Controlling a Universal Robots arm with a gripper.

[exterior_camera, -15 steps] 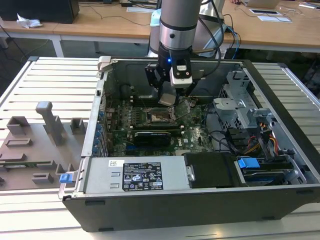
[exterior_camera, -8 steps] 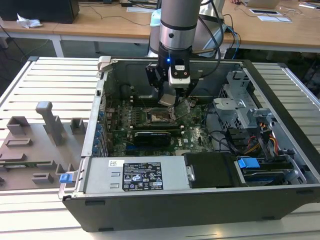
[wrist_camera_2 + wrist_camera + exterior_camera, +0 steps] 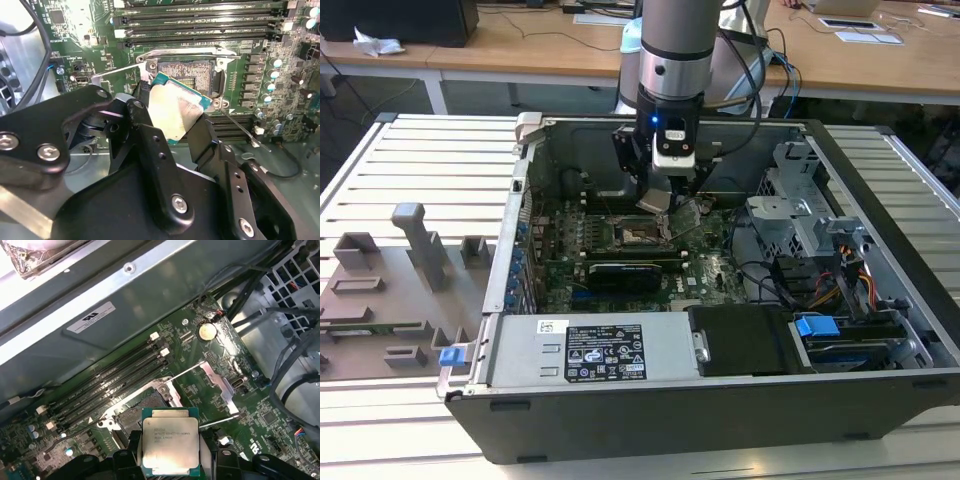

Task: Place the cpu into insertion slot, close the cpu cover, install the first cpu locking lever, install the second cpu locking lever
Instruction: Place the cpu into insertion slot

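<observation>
My gripper (image 3: 658, 196) hangs inside the open computer case, shut on the cpu (image 3: 653, 200). The cpu (image 3: 175, 112) is a small square chip with a pale metal top, clamped by its edges between my black fingers (image 3: 145, 122) and tilted. It hovers just above the insertion slot (image 3: 192, 75), apart from it. The insertion slot (image 3: 134, 416) lies bare, its dark pin field showing beyond the cpu (image 3: 169, 442). The cpu cover (image 3: 219, 384) stands swung open beside the slot. Two thin wire levers (image 3: 241, 129) stick out loose on either side.
Long black memory slots (image 3: 200, 22) run along one side of the socket on the green motherboard (image 3: 620, 275). Cables (image 3: 760, 270), a drive cage (image 3: 800, 210) and a power supply (image 3: 610, 350) crowd the case. A grey fixture (image 3: 415, 270) lies on the exterior view's left.
</observation>
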